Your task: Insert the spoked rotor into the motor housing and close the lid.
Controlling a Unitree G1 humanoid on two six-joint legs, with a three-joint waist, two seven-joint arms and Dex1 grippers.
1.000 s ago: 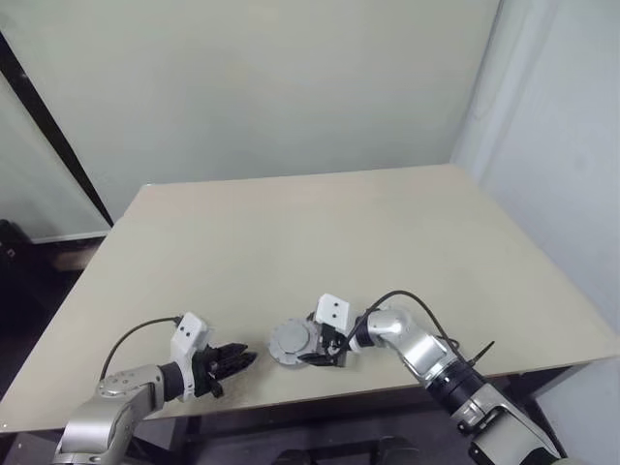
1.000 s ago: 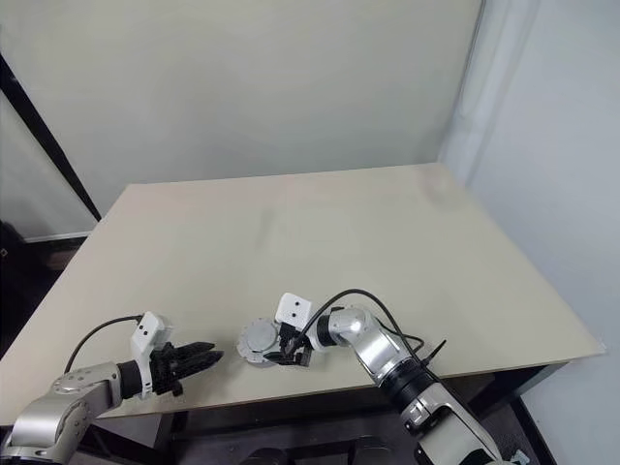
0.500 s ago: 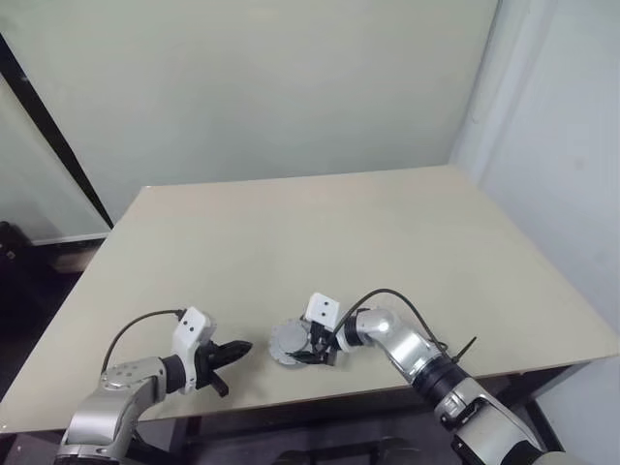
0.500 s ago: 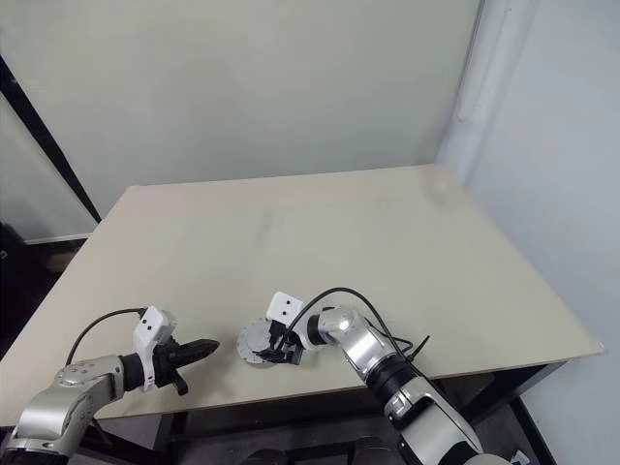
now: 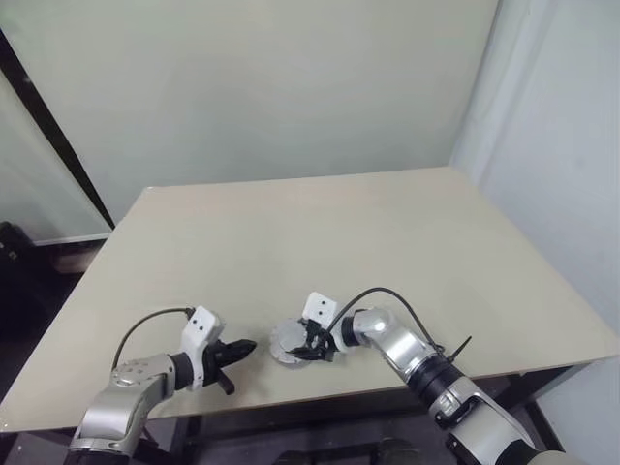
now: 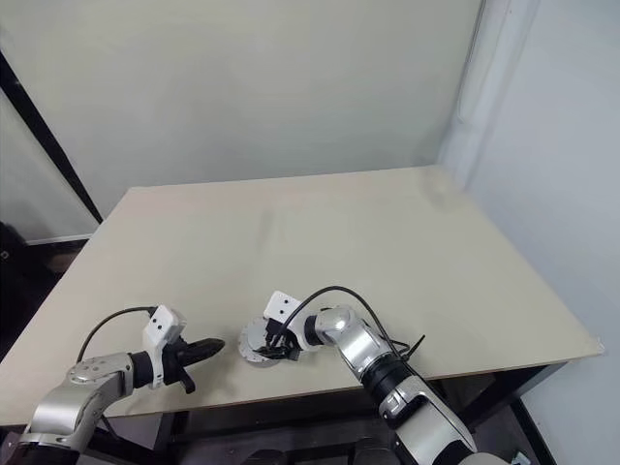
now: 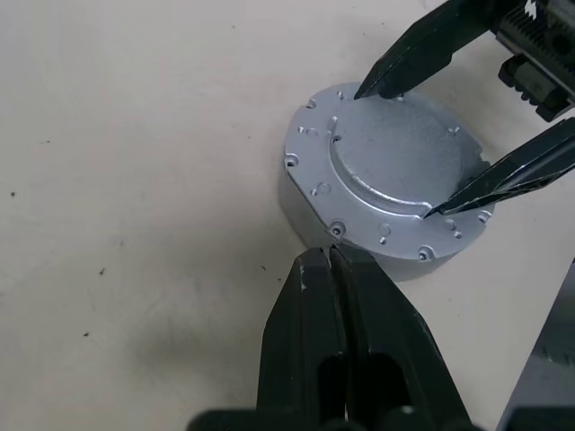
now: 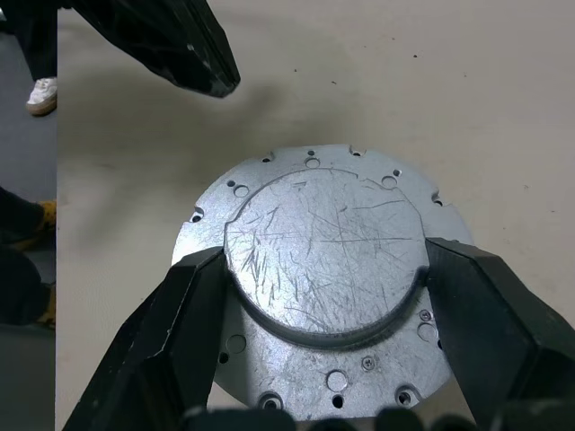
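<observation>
Bare test room: plain walls (image 5: 291, 87), single pale wooden table (image 5: 320, 232).

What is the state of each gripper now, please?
Left gripper: closed, holding nothing.
Right gripper: fingers touch both sides of the round silver lid's raised centre; firm grip cannot be told.

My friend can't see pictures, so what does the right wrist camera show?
A round silver-grey metal lid, scratched on its raised middle and dotted with small holes near its rim, sits on a pale beige table. The right gripper has its two black fingers on either side of that raised middle. The left gripper has its black tip beside the lid, apart from it.
</observation>
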